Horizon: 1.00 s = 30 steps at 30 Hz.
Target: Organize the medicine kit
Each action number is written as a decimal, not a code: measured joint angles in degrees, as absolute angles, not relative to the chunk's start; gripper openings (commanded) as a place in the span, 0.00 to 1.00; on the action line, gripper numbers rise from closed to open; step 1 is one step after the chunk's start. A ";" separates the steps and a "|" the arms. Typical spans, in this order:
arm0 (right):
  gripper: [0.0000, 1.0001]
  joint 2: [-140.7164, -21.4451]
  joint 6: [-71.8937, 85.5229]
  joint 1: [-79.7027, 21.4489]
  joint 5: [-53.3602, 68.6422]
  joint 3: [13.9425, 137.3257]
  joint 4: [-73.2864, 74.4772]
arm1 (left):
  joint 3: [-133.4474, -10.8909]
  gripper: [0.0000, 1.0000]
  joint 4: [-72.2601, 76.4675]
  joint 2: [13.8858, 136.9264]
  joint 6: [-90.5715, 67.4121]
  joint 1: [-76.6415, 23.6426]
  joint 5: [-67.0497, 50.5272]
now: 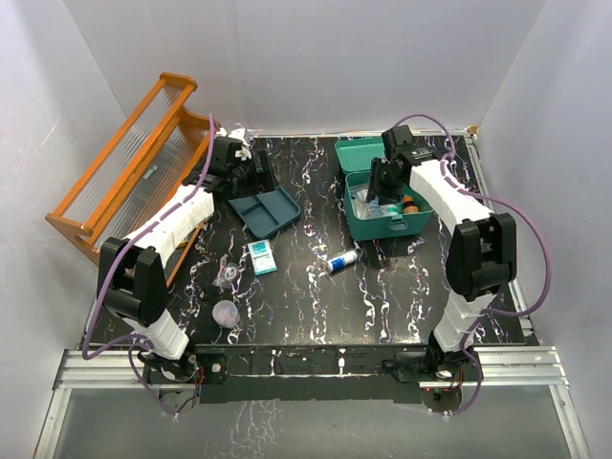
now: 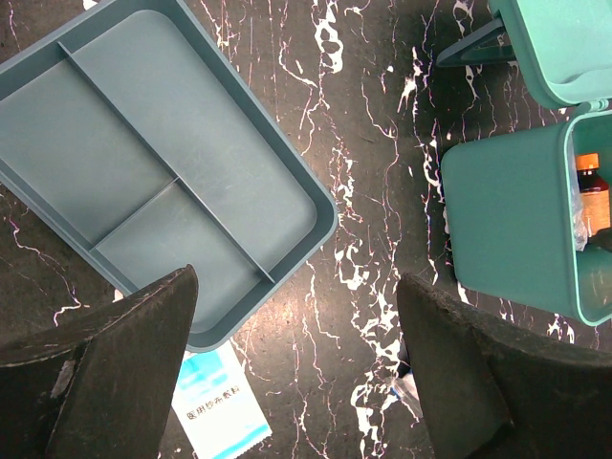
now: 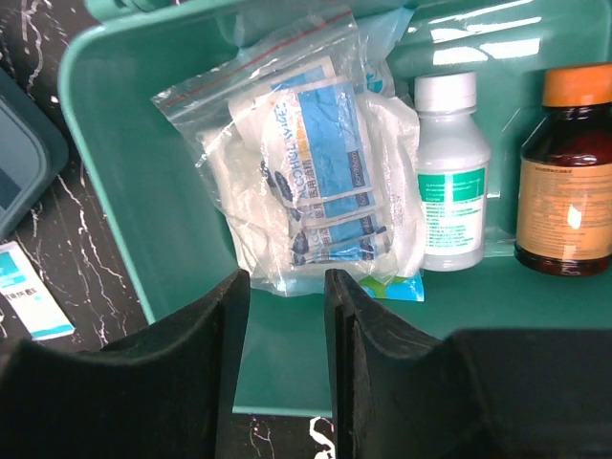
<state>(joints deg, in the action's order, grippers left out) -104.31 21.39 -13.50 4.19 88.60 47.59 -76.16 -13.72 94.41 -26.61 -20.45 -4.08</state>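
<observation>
The teal medicine kit box [image 1: 387, 225] stands open at the back right, its lid [image 1: 360, 153] tipped back. Its divided insert tray [image 1: 266, 210] lies empty on the table to the left and fills the upper left of the left wrist view [image 2: 143, 163]. My left gripper [image 1: 251, 177] hovers wide open and empty over the table beside the tray's edge [image 2: 296, 287]. My right gripper [image 1: 381, 186] is above the box, its fingers a little apart and empty [image 3: 285, 287], just short of a zip bag of wipes [image 3: 306, 163]. A white bottle [image 3: 451, 172] and a brown bottle [image 3: 566, 182] lie beside the bag.
A blue-and-white sachet [image 1: 261, 256], a small white tube [image 1: 341, 261] and two clear cups [image 1: 228, 275] lie on the black marbled table in front of the tray. An orange wooden rack [image 1: 134, 163] leans at the far left. White walls close in the sides.
</observation>
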 measured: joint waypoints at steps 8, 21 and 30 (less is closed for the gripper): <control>0.45 -103.57 20.71 -13.50 2.44 88.86 46.41 | -76.20 0.84 -13.74 94.41 -26.61 -20.45 -4.10; 0.43 -111.35 17.65 -13.85 1.02 89.23 42.41 | -76.77 0.84 -13.69 94.72 -26.61 -20.45 -4.36; 0.44 -110.04 21.32 -15.05 -1.26 84.95 37.69 | -77.25 0.84 -13.52 95.46 -26.68 -20.45 -5.43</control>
